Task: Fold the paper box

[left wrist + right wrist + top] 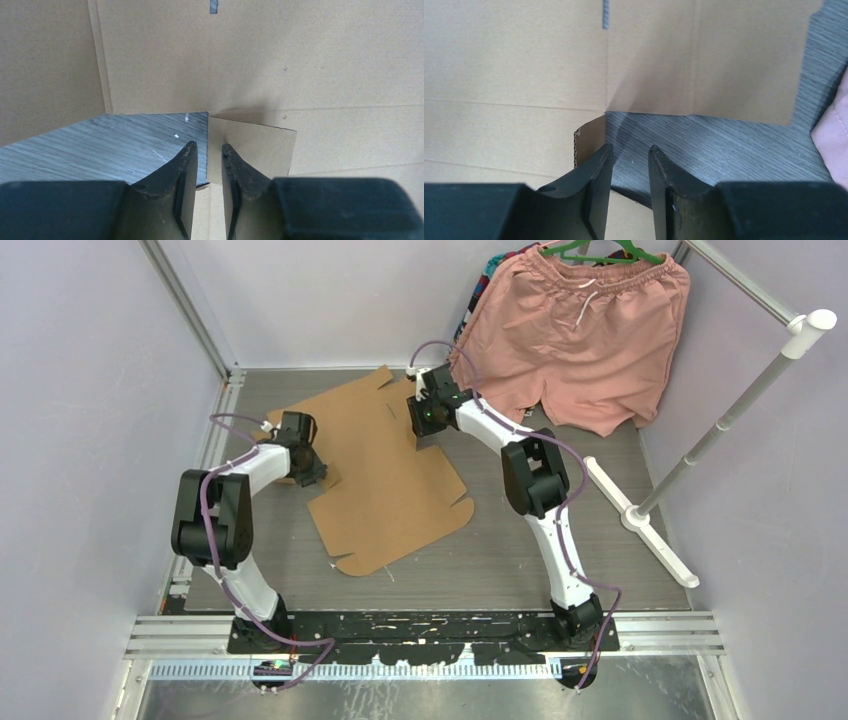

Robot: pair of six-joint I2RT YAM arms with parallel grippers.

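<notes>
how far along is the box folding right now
Barely started: the paper box lies mostly flat on the table, no walls up. In hand: the left gripper and right gripper, both slightly open and empty, sit at small corner flaps; the right one's stands raised. Left: all sides and tabs.

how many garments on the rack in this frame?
2 visible: the pink shorts hanging in front, and a patterned garment peeking out behind their left edge. More may hang hidden behind the shorts.
</notes>
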